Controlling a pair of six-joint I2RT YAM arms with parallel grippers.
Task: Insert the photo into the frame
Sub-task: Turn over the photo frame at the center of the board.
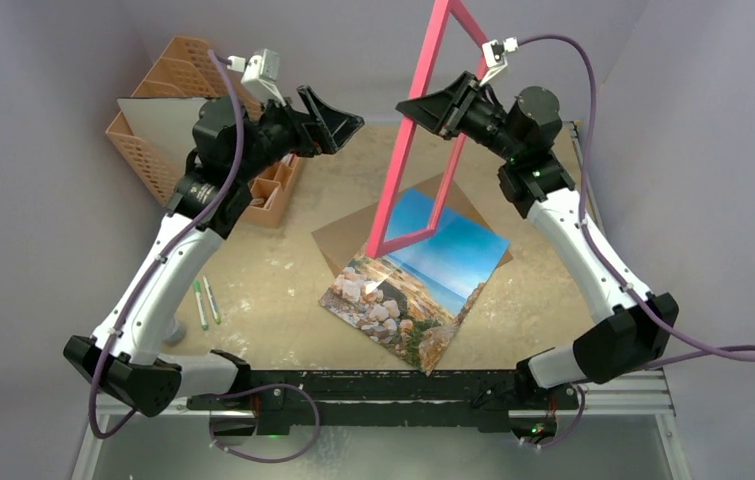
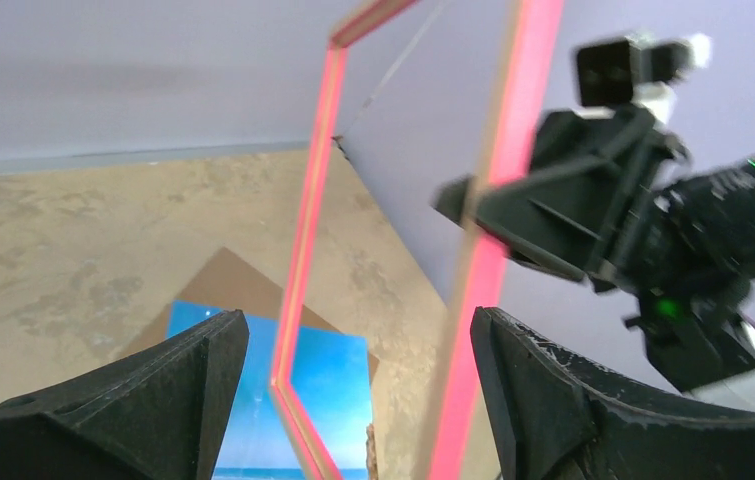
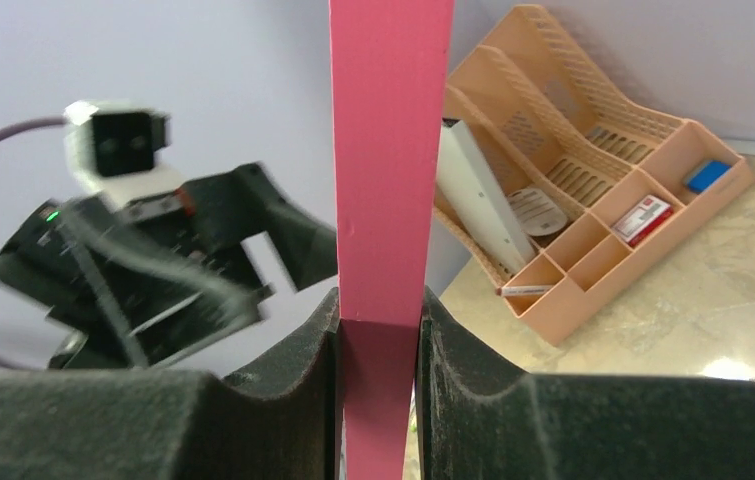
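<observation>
The pink-red frame (image 1: 401, 150) stands tilted on edge above the table, its lower corner hanging over the photo. My right gripper (image 1: 423, 108) is shut on its upper side bar; the right wrist view shows the bar (image 3: 388, 150) squeezed between both pads of that gripper (image 3: 378, 340). The photo (image 1: 423, 275), blue sky over a rocky coast, lies flat on a brown backing board (image 1: 338, 240). My left gripper (image 1: 338, 120) hangs open just left of the frame, touching nothing. In the left wrist view the frame's bar (image 2: 493, 250) and the photo (image 2: 338, 400) show beyond that gripper's (image 2: 358, 390) spread fingers.
An orange desk organiser (image 1: 158, 140) with a white sheet in it stands at the back left, also visible from the right wrist (image 3: 593, 200). Two pens (image 1: 205, 300) lie on the table beside the left arm. Grey walls close in the back and sides.
</observation>
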